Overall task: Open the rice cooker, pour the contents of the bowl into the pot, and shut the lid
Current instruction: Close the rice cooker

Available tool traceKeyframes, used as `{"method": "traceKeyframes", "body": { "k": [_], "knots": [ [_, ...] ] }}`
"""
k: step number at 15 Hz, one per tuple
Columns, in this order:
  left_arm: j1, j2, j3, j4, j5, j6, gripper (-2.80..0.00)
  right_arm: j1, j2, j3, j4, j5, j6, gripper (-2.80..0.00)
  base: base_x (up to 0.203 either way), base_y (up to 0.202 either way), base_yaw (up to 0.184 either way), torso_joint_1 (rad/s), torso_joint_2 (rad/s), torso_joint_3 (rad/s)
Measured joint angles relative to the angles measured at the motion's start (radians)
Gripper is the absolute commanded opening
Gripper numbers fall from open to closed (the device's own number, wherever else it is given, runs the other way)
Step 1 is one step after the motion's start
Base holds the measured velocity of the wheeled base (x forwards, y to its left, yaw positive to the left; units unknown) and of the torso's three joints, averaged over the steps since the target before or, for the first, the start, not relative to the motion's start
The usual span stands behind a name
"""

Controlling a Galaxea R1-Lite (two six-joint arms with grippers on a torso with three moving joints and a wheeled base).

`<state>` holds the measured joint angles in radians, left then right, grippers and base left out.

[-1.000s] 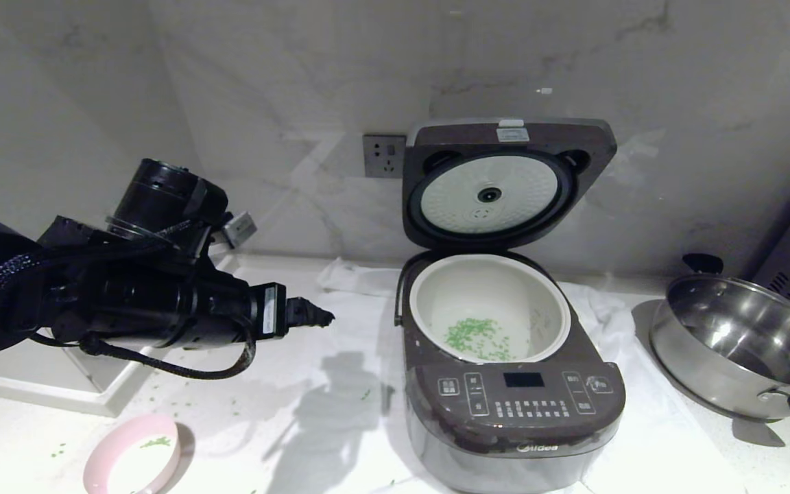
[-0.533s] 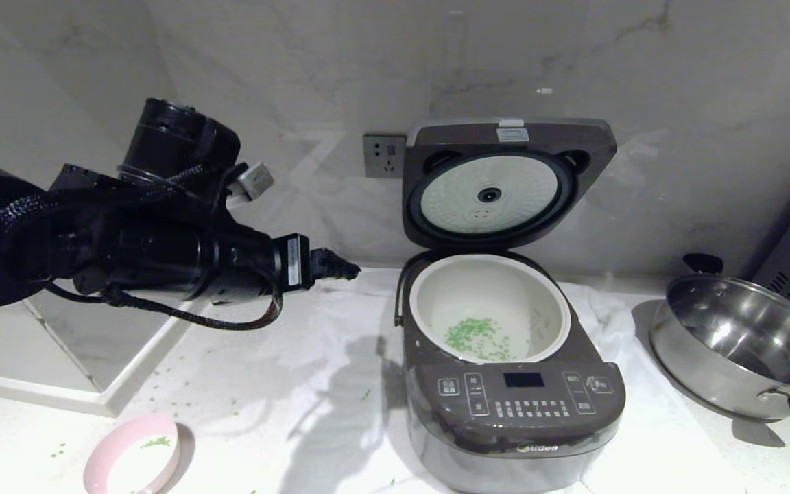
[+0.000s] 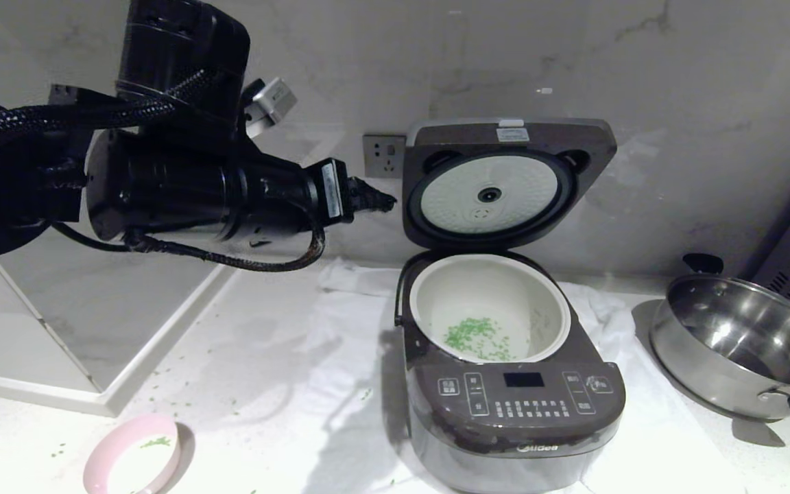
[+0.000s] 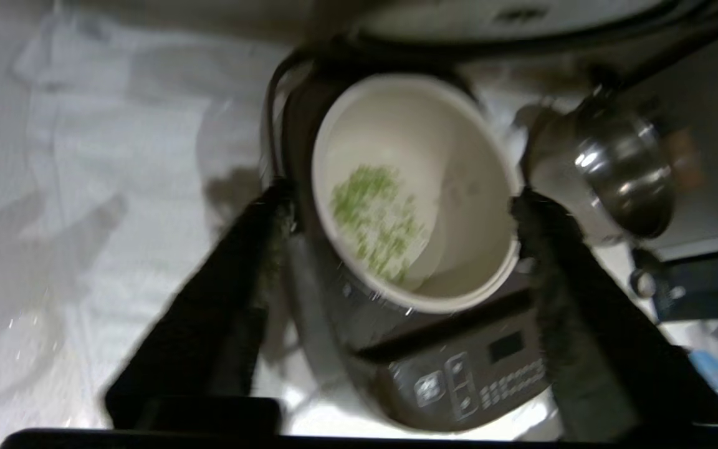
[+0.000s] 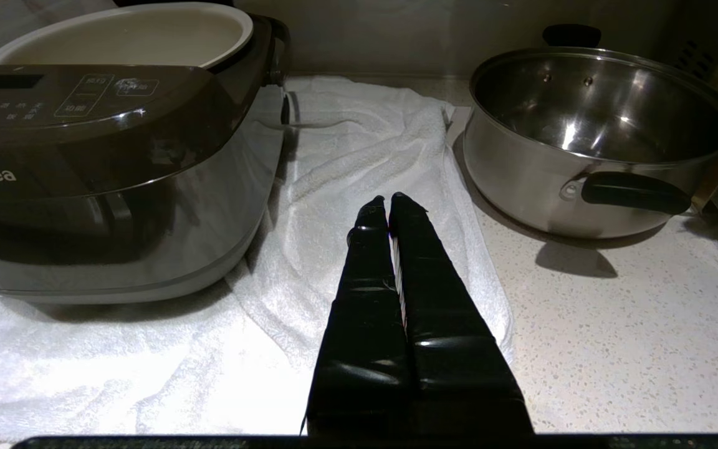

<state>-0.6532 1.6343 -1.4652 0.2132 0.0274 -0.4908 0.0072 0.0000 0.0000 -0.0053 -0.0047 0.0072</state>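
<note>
Rice cooker [image 3: 511,384] sits mid-counter on our white towel [image 3: 340,357], lid [image 3: 505,182] up, green bits [image 3: 479,339] in the pot. Our left gripper [image 3: 376,199] hovers left of the lid, fingers apart, empty. Pink bowl [image 3: 133,456] near-left. Right gripper [image 5: 389,204] pinched together.

The head view looks forward and down from above the counter, taking in the whole rice cooker [image 3: 511,384] and steel pan [image 3: 745,350] from a moderate distance. The left wrist view looks steeply down between its spread fingers [image 4: 228,312] into the cooker's pot [image 4: 415,187], from high above. The right wrist view sits well above the counter, facing down at a slant past its closed fingers [image 5: 390,268]: cooker to one side, pan to the other. All three share cooker and pan.
</note>
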Motion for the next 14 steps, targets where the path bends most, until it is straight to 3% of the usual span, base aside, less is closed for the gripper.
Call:
{"method": "traceKeyframes", "body": {
  "k": [3, 7, 9, 14],
  "knots": [
    [-0.019, 0.016, -0.101, -0.016, 0.003, 0.011, -2.80, 0.000, 0.000, 0.000, 0.000, 0.000, 0.000, -2.80, 0.000, 0.000, 0.000, 0.000, 0.00, 0.000],
    [-0.065, 0.149, -0.364, -0.020, 0.065, 0.049, -2.80, 0.000, 0.000, 0.000, 0.001, 0.000, 0.000, -2.80, 0.000, 0.000, 0.000, 0.000, 0.00, 0.000],
    [-0.102, 0.245, -0.456, -0.082, 0.152, 0.085, -2.80, 0.000, 0.000, 0.000, 0.001, 0.000, 0.000, -2.80, 0.000, 0.000, 0.000, 0.000, 0.00, 0.000],
    [-0.190, 0.444, -0.494, -0.465, 0.477, 0.119, -2.80, 0.000, 0.000, 0.000, 0.001, 0.000, 0.000, -2.80, 0.000, 0.000, 0.000, 0.000, 0.00, 0.000]
  ]
}}
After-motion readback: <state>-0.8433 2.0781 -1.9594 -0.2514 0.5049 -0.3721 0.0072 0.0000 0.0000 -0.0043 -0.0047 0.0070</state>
